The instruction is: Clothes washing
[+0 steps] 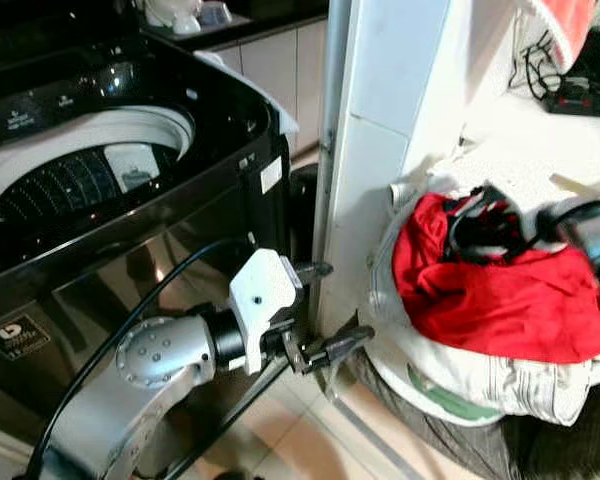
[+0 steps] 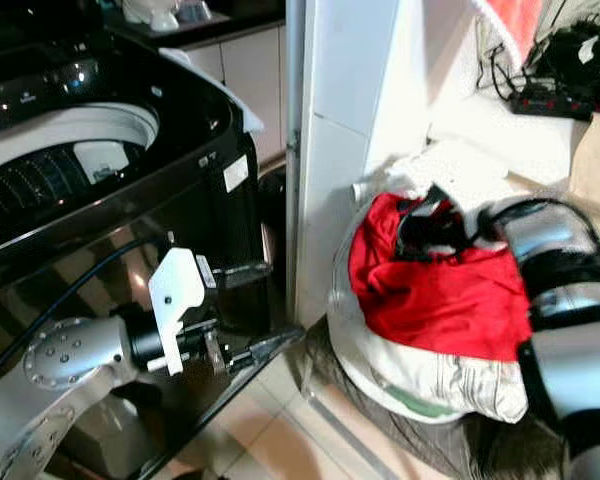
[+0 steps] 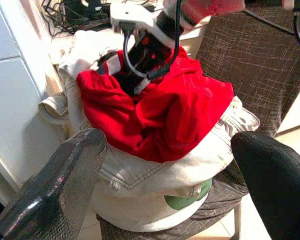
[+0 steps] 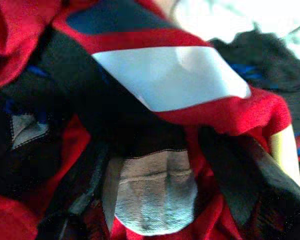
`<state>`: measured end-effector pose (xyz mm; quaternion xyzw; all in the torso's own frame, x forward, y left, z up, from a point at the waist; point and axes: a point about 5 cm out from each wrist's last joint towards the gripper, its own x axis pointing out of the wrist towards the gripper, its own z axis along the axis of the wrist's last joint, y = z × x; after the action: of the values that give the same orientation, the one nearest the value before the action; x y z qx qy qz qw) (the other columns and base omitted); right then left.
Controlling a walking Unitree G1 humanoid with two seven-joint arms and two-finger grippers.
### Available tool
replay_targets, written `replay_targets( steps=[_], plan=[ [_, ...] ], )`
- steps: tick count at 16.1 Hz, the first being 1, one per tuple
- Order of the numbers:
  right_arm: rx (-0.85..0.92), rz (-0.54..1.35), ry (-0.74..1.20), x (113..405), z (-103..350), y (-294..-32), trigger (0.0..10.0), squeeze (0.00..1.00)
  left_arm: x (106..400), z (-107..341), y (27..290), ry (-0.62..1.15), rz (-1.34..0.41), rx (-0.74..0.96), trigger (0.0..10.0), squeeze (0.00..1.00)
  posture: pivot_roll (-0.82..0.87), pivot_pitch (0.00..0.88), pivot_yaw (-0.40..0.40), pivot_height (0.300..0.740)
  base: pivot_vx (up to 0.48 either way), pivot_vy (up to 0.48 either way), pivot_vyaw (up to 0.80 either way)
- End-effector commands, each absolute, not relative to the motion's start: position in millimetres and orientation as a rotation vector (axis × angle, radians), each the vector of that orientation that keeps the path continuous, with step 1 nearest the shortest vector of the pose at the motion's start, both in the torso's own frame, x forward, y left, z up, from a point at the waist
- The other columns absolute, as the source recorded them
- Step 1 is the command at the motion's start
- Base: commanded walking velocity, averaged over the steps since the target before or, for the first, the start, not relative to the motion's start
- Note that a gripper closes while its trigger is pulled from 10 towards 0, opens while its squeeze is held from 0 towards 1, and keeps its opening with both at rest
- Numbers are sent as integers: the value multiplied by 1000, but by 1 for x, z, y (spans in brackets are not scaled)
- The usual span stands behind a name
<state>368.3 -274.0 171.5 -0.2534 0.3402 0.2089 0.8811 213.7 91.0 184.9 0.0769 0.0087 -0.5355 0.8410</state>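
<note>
A heap of clothes rests on a grey woven chair (image 3: 250, 50), with a red garment (image 1: 500, 290) on top and pale denim (image 1: 480, 385) beneath it. My right gripper (image 1: 475, 225) is pushed into the top of the heap. In its wrist view the fingers (image 4: 250, 185) stand apart, with a red, black and grey garment (image 4: 155, 200) between them. My left gripper (image 1: 348, 300) hangs open and holds nothing, low between the washer and the heap. The black top-loading washer (image 1: 130, 250) stands on my left with its lid up and its drum (image 1: 70, 180) exposed.
A white pillar (image 1: 370, 150) stands between the washer and the chair. Black cables and a power strip (image 1: 580, 95) lie on the surface behind the heap. Cabinets (image 1: 270, 70) are beyond the washer. Tiled floor (image 1: 310, 440) shows under my left arm.
</note>
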Motion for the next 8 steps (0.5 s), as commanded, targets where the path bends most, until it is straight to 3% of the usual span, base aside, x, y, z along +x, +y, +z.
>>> replay_targets(
  steps=[1, 7, 8],
  plan=[
    [-543, 424, 694, 369, 174, -275, 10000, 0, 215, 187, 91, 19, -1131, 169, 10000, 0, -3, 7, 24, 740, 0, 0, 0],
    [-506, 512, 654, 370, 160, -261, 10000, 0, 216, 187, 91, 14, -1130, 173, 10000, 0, -6, 7, 24, 740, 0, 0, 0],
    [-509, 523, 679, 368, 158, -262, 9059, 0, 216, 188, 91, 13, -1128, 173, 10000, 0, -4, 5, 21, 740, 0, 0, 0]
  ],
)
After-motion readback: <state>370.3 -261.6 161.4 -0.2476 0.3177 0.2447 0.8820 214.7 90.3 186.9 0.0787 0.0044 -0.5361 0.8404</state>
